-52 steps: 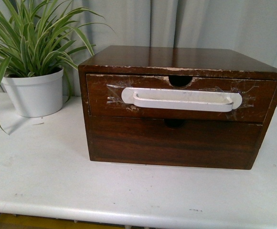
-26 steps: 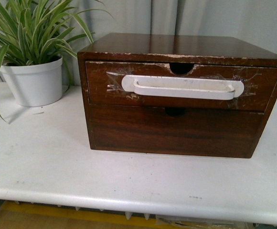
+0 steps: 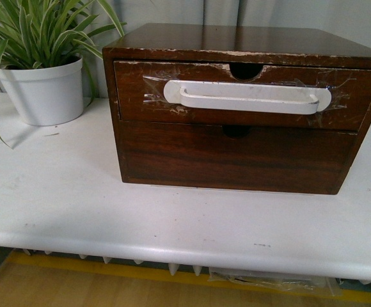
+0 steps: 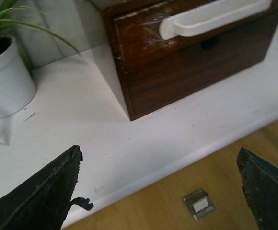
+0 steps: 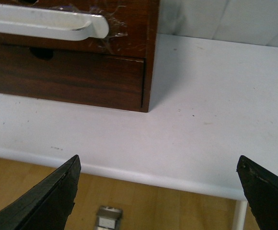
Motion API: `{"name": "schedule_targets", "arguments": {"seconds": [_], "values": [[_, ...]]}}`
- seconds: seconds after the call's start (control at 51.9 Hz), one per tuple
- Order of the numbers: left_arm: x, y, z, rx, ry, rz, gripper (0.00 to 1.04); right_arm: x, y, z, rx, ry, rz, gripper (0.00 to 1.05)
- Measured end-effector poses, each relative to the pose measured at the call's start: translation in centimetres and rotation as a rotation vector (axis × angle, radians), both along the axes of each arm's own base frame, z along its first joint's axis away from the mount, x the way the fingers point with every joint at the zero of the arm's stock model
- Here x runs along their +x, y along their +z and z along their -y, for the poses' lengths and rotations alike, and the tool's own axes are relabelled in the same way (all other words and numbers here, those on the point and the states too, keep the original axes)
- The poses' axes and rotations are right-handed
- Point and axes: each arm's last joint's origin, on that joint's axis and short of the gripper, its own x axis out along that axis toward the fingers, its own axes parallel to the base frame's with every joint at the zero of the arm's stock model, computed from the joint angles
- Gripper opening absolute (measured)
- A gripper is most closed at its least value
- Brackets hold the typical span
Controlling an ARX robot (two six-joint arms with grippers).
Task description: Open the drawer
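View sinking, drawer still shut

Over the last second my front view has slid downward. The chest (image 3: 236, 38) now sits higher in the picture, and more of the floor shows under the front edge of the bench (image 3: 57, 192). Nothing on the bench has shifted. The drawer (image 3: 236, 121) is the upper one in the chest, toward the rear edge, with the plant pot (image 3: 41, 96) near the rear left corner. It sits flush and closed, its white handle (image 3: 247, 97) untouched. My left jaws and right jaws are both spread wide and empty, back by the front edge, well apart from the handle. I judge I am only lining up, with the reach and pull all ahead.
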Motion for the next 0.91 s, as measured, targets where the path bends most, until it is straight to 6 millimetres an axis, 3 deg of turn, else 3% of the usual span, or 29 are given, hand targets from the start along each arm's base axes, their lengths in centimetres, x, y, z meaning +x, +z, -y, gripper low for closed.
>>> {"name": "schedule_targets", "arguments": {"seconds": [0.231,0.366,0.54,0.906], "values": [[6.1,1.3,2.6,0.319,-0.312,-0.04,0.99,4.6,3.2,-1.3,-0.219,0.245,-0.087,0.96],[8.2,2.5,4.8,0.452,-0.449,-0.022,0.99,6.2,4.1,-2.0,-0.308,0.361,-0.125,0.96],[10.5,3.2,7.0,0.579,-0.546,-0.007,0.99,7.6,4.5,-2.1,-0.386,0.447,-0.175,0.96],[15.1,4.8,11.2,0.651,-0.66,-0.009,0.99,9.3,4.1,-2.3,-0.484,0.563,-0.206,0.96]]}}
